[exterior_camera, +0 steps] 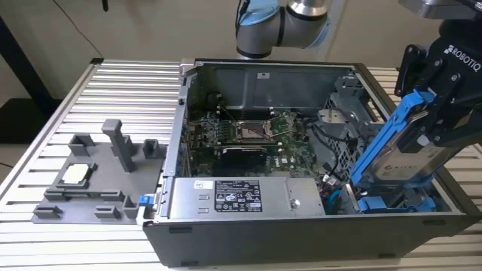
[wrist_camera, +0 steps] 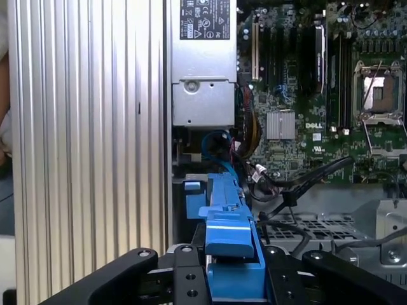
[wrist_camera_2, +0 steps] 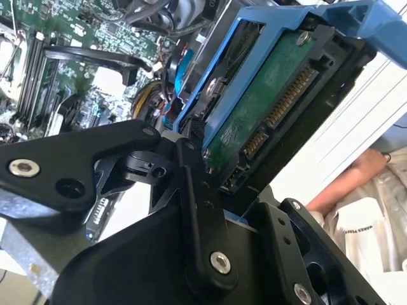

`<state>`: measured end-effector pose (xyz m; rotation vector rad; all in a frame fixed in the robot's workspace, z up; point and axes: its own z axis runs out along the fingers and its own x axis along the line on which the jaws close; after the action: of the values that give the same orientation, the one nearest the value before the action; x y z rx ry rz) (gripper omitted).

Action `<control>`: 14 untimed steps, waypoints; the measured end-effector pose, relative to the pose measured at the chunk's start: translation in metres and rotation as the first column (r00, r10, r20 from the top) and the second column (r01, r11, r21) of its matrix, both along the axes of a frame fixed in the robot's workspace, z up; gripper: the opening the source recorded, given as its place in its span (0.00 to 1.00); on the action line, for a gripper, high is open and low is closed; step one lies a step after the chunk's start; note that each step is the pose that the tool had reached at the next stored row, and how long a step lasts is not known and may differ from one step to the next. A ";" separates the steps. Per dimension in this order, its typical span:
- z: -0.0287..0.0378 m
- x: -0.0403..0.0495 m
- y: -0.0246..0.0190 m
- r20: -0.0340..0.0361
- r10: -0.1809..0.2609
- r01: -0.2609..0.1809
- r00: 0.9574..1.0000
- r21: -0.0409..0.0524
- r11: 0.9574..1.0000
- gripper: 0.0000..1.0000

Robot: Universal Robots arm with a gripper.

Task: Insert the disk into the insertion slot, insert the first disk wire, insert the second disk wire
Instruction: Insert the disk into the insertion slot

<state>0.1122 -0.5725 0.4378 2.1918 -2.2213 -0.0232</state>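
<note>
The claw is gripping the disk by its blue caddy, holding it tilted with its lower end over the insertion slot in the open computer case's near corner, on the exterior view's right. Judging by this, disk insertion is in hand. Seating calls for squaring the caddy to the blue rails. Loose cables are crowding just beside the slot, next to the power supply.

The disk is hanging tilted over the insertion slot in the computer case, to the exterior view's right of the power supply and motherboard.
</note>
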 end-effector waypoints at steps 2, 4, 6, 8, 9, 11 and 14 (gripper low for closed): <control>-0.0020 0.0008 0.0000 0.000 0.003 -0.003 1.000 0.000 1.000 0.33; -0.0042 0.0017 0.0000 0.000 0.005 -0.005 1.000 0.000 1.000 0.33; -0.0061 0.0027 0.0000 0.000 0.008 -0.008 1.000 0.000 1.000 0.33; -0.0076 0.0040 0.0000 0.000 0.009 -0.009 1.000 0.000 1.000 0.33; -0.0083 0.0048 0.0000 0.000 0.010 -0.010 1.000 0.000 1.000 0.33; -0.0099 0.0062 0.0000 0.000 0.011 -0.011 1.000 0.000 1.000 0.33; -0.0122 0.0076 0.0000 0.000 0.013 -0.013 1.000 0.000 1.000 0.33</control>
<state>0.1198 -0.5725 0.4256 2.2061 -2.2069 -0.0229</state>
